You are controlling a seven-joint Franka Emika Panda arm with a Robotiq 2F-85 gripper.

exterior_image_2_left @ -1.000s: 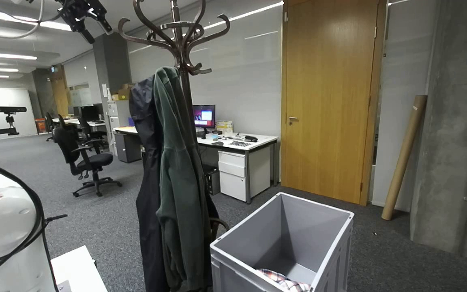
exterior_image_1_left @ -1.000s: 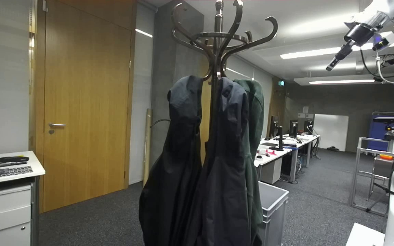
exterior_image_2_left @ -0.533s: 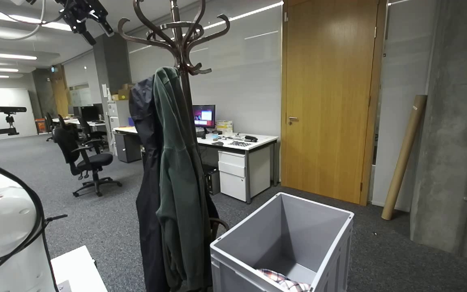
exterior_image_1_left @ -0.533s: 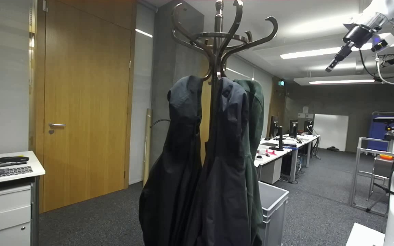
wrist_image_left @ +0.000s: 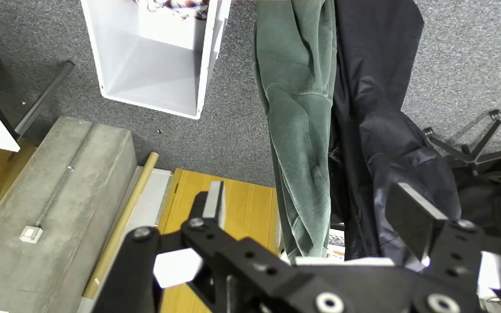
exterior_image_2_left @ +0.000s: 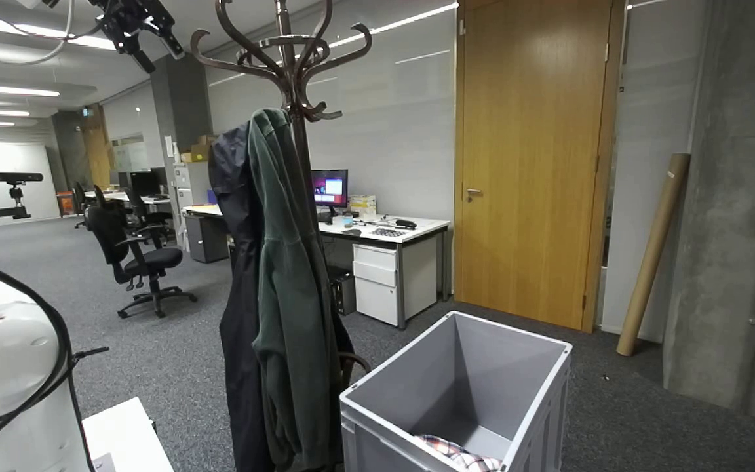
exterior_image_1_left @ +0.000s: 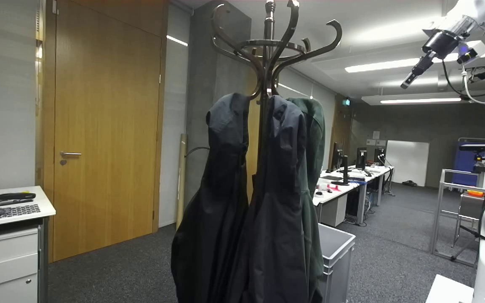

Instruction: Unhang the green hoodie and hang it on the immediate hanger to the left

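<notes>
The green hoodie point(exterior_image_2_left: 292, 282) hangs long and limp from a low hook on the dark coat rack point(exterior_image_2_left: 284, 23). In an exterior view it is partly hidden behind a navy coat, and only a strip of the hoodie point(exterior_image_1_left: 316, 139) shows. In the wrist view the hoodie point(wrist_image_left: 300, 121) runs down the middle between the spread fingers, beyond them. My gripper point(wrist_image_left: 313, 204) is open and holds nothing. It also shows in both exterior views point(exterior_image_1_left: 406, 83) point(exterior_image_2_left: 164, 60), high up and apart from the rack and hoodie. A small low hook point(exterior_image_2_left: 327, 115) sticks out right of the hoodie.
A navy coat point(exterior_image_1_left: 278, 168) hangs close beside the hoodie, and a black coat point(exterior_image_1_left: 225, 176) hangs farther along. Curved upper hooks point(exterior_image_1_left: 329, 42) spread out above the garments. A grey bin point(exterior_image_2_left: 515, 387) with plaid cloth point(exterior_image_2_left: 459, 455) stands on the floor by the rack.
My gripper has dipped very slightly from one second ago to half a second ago and has stayed still since. The hoodie, coats and rack have not moved.
</notes>
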